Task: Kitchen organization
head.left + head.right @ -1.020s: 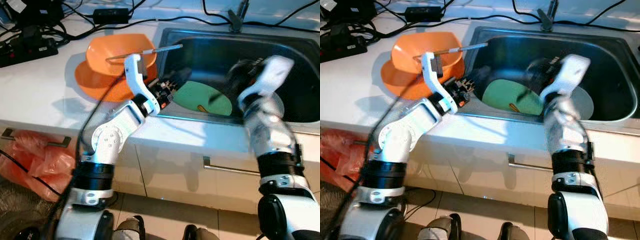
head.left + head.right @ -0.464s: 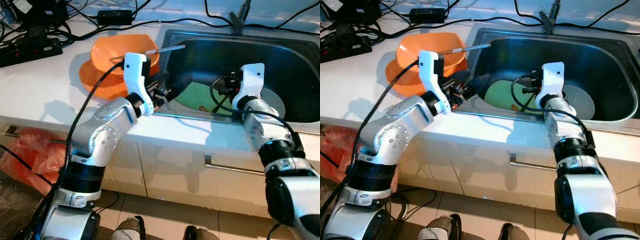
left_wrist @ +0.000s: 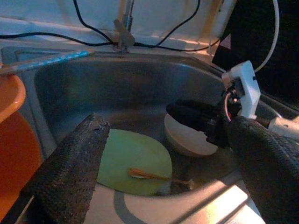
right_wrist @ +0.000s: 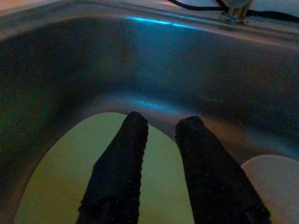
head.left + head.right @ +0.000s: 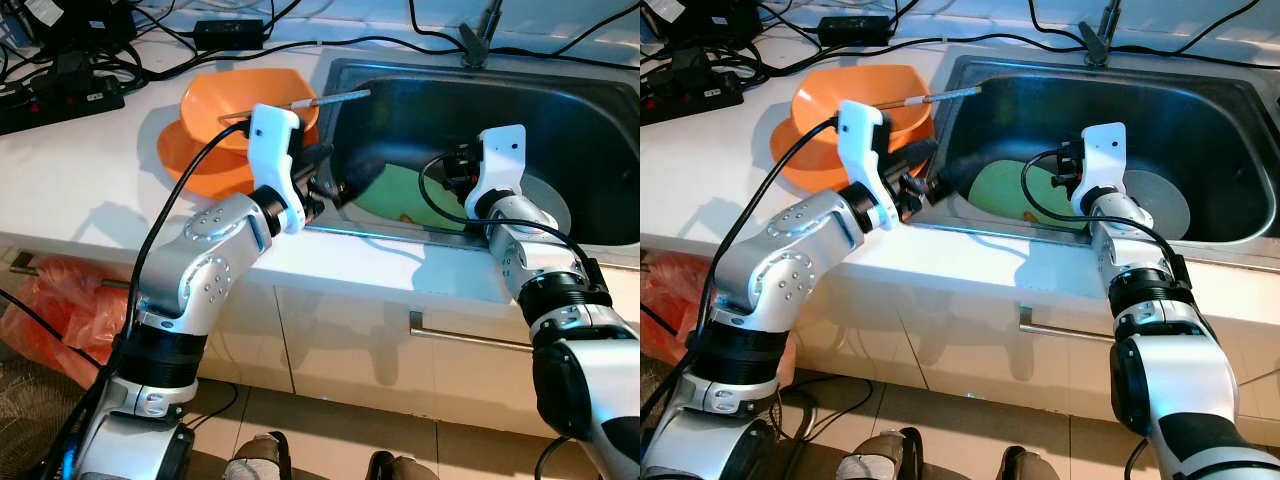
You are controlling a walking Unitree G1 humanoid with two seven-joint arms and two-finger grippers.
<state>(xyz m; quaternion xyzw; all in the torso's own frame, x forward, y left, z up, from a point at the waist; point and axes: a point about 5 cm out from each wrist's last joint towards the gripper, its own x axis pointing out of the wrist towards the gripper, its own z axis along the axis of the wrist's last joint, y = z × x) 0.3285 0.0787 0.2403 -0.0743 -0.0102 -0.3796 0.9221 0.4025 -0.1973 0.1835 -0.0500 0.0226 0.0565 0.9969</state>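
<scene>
A steel sink (image 5: 600,150) is set into a white counter (image 5: 90,170), and on its floor lies a flat green plate (image 5: 400,195) toward the near left corner, with a small brown utensil (image 3: 154,175) resting across it near the front wall. Just beside the plate, toward the right, sits a pale round dish (image 3: 187,137). On the counter at the sink's left edge stand two stacked orange bowls (image 5: 215,130), a thin stick (image 5: 335,97) laid over the top one and reaching past the sink rim. The right gripper (image 4: 161,163) hangs low over the green plate with its fingers a narrow gap apart and nothing between them. The left gripper (image 3: 163,154) is at the sink's near left rim, spread wide and empty, aimed into the basin. The plate looks thin, stiff and light, probably plastic, and likely slick if wet; lying flat on the steel, it offers no edge from above, so the rim nearest the gripper would have to be pinched or tipped up against the sink wall. The utensil would probably slide off once the plate tilts.
</scene>
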